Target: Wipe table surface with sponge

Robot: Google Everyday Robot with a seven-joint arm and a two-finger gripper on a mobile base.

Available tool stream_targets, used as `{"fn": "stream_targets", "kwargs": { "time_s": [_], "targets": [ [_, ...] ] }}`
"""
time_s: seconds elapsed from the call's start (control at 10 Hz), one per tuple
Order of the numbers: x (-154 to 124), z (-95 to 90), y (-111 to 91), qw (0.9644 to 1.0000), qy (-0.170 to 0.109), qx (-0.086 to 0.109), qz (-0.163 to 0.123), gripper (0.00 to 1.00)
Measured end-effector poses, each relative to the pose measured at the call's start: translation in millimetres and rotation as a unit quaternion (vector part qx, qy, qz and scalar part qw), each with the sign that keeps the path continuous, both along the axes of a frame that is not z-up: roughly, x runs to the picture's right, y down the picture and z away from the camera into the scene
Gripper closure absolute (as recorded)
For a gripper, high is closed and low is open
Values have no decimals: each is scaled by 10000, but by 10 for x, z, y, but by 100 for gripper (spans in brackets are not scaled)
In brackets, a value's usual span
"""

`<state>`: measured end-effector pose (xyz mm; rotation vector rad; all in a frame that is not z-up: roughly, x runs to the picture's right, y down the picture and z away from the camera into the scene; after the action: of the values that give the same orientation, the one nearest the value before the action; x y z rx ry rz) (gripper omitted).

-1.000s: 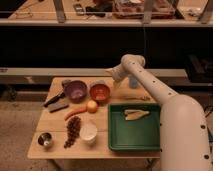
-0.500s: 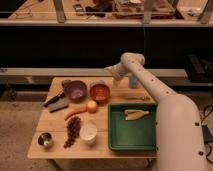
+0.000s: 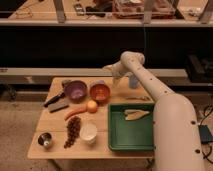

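The sponge is lying towards the back of the table, to the right of the orange bowl. The arm is partly hiding it, but a blue-grey patch is showing. The claw is hovering above it and slightly to its left, released and carrying nothing. Judging by this, the wiping is not yet beginning: grasping the sponge and all the rubbing are waiting to be done. The claw's tips are hanging against the pale table top and grey rail, and the arm is covering the table's right edge beside the green tray.
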<state>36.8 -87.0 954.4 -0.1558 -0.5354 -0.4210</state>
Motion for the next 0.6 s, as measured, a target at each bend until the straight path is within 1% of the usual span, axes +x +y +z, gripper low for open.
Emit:
{"fn": "stream_targets", "kwargs": {
  "time_s": [0.1,0.2,0.3,0.4,0.6],
  "targets": [
    [21,-10,6,10000,-30,-31,-28,20],
    [7,-39,-20,9998,-56,-37,-166,20],
    [-93,-97,-77,9992,-106,-4,-377,20],
    [-155,-161,-154,9986,-122,2,-519,20],
    [-164,-195,-250,9979,-127,7,-639,20]
  ]
}}
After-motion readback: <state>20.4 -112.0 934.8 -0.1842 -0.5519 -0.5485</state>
